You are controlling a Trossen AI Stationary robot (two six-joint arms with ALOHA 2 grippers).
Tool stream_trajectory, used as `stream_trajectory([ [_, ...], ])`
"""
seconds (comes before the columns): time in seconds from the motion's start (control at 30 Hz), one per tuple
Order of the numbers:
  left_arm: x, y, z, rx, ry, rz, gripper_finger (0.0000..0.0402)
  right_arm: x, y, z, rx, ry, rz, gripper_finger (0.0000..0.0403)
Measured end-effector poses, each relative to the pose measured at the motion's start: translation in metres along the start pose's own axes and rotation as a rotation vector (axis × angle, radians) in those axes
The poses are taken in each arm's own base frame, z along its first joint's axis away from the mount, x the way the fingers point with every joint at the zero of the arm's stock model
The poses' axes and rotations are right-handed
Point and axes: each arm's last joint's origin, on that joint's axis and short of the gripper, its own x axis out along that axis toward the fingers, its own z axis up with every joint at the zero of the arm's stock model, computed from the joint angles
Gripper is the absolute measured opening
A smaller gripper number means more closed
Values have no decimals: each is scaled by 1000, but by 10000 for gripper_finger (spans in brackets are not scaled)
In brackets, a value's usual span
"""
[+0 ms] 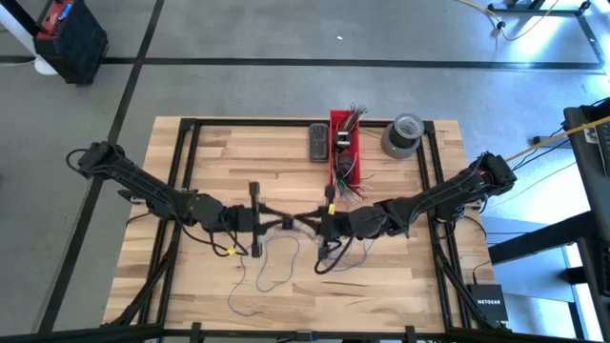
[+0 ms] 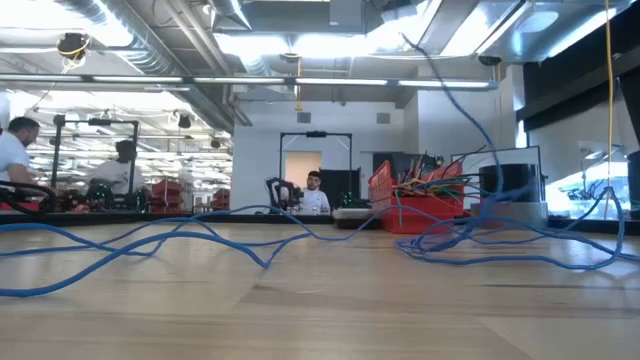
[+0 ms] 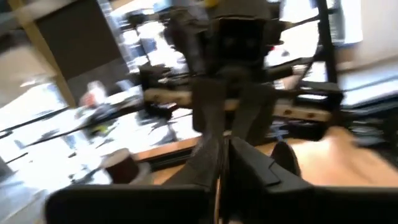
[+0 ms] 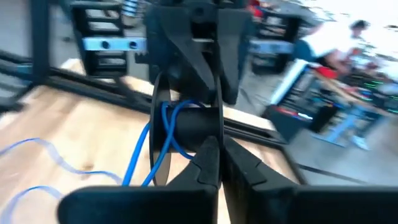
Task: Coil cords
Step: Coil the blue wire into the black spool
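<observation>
My two grippers meet tip to tip above the middle of the table, the left gripper and the right gripper, both roughly level. A thin blue cord is wound on a black spool between the two grippers' fingertips and hangs down from there. Its slack loops lie on the wood below both grippers, beside a darker cord. In the low view blue cords sprawl over the table and one strand rises out of the picture. Both grippers' fingers stand together. The spool has loops of the blue cord around it. The cord hangs slack below it down to the table. My right gripper comes level from the table's right side. Its shut fingertips meet the spool's rim right at the left gripper's tips. How much cord lies between them does not show.
At the far middle stands a red bin full of short multicoloured wire ends. A grey tape roll stands to its right and a dark flat device to its left. Bare wood lies to the left and the near right.
</observation>
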Motion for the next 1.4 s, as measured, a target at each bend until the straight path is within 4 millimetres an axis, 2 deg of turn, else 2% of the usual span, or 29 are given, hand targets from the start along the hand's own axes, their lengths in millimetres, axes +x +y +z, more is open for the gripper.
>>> stream_trajectory([
  [0.17, -11, 10, 10, -13, 64, 105, 109, -35, -14, 20, -50, 46, -187, 6],
  [0.27, -14, 11, 5, -20, 128, 93, 133, -57, -20, 32, -62, 61, -317, 7],
  [0.33, -11, 12, -2, -51, 163, 101, 141, -64, -22, 34, -65, 70, -376, 7],
  [0.4, -3, 11, -10, -100, 186, 95, 145, -63, -21, 29, -68, 64, -378, 5],
  [0.5, 13, 6, -24, -136, 190, -2, 147, -58, -18, 15, -43, 8, -347, 5],
  [0.63, 36, -1, -43, -149, 177, -98, 147, -54, -15, -13, 16, -118, -308, 4],
  [0.73, 55, -3, -52, -150, 184, -142, 147, -59, -18, -24, 71, -250, -295, 4],
  [0.9, 88, -13, -64, -153, 199, -189, 147, -65, -19, -24, 86, -394, -248, 5],
  [1.07, 113, -25, -73, -148, 209, -192, 147, -65, -19, -19, 58, -402, -243, 6],
  [1.4, 120, -28, -68, -156, 168, -202, 147, -64, -17, -21, 46, -380, -229, 7],
])
